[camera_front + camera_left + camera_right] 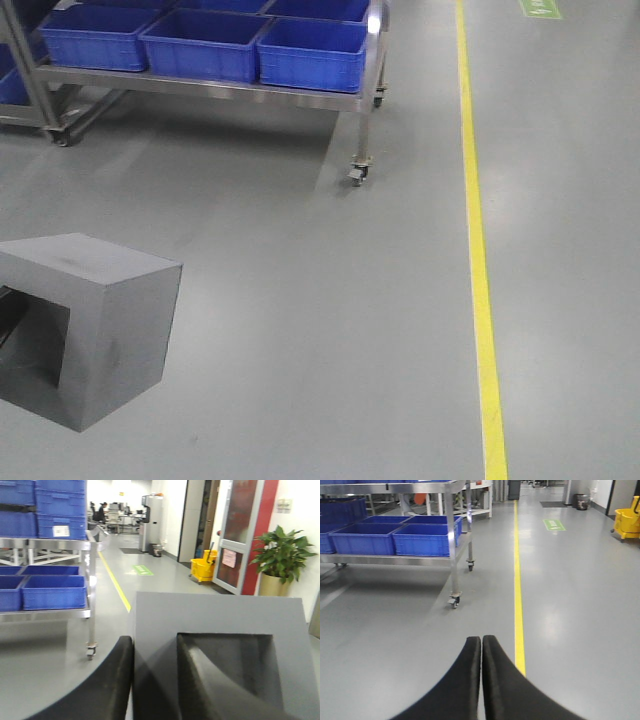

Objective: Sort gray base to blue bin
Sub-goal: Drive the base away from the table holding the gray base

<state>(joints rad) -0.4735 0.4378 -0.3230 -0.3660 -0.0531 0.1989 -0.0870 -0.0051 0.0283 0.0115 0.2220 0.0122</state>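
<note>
Left gripper (154, 647) clamps one wall of gray base (105, 320), one finger inside the recess. Base well short of steel cart (200, 88); blue bin (312, 50) on cart shelf. Right gripper (481, 642) pinched together, empty. Advise level carry, release only above bin.

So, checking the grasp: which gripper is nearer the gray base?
Left. Left gripper grips the gray base, one finger in its recess; right gripper is shut, apart from it.

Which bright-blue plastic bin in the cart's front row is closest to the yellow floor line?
The rightmost bright-blue plastic bin, at the shelf corner above the caster wheel; the middle bin and left bin sit further from the yellow floor line.
</note>
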